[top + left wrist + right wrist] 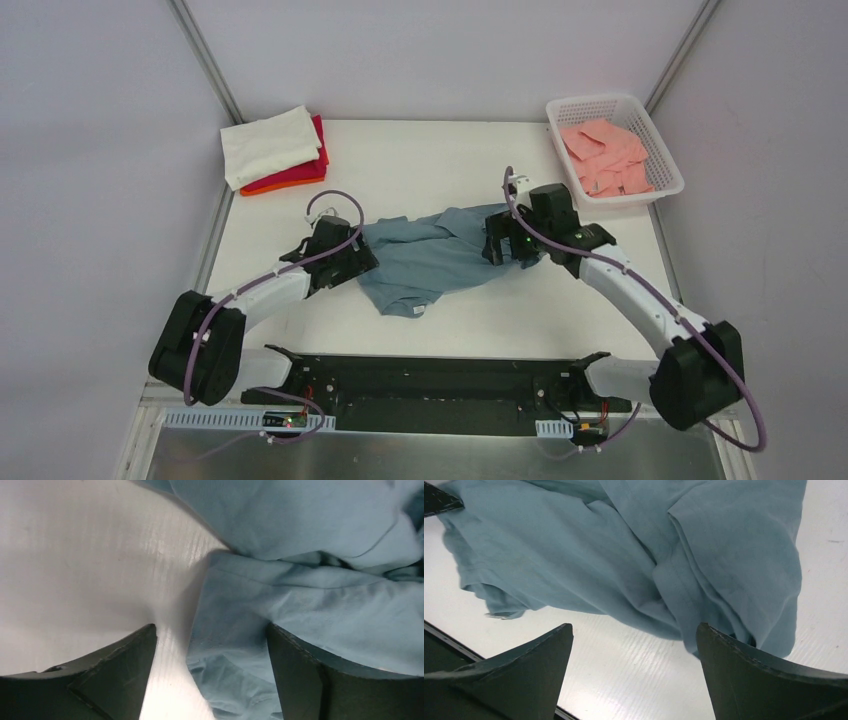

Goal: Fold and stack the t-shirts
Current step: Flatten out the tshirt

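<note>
A slate blue-grey t-shirt point(430, 258) lies crumpled in the middle of the table, with a small white label near its front edge. My left gripper point(362, 258) is open at the shirt's left edge. In the left wrist view its jaws stand wide apart, with the shirt's edge point(280, 610) and bare table between them. My right gripper point(497, 250) is open at the shirt's right end. In the right wrist view the shirt point(634, 555) lies just beyond the fingertips, with bare table between them. A folded stack of cream-white point(266, 143), red point(305, 172) and orange t-shirts sits at the back left.
A white lattice basket point(668, 165) at the back right holds salmon-pink shirts point(606, 157). A black rail point(440, 375) runs along the table's near edge between the arm bases. Grey walls enclose the table on three sides.
</note>
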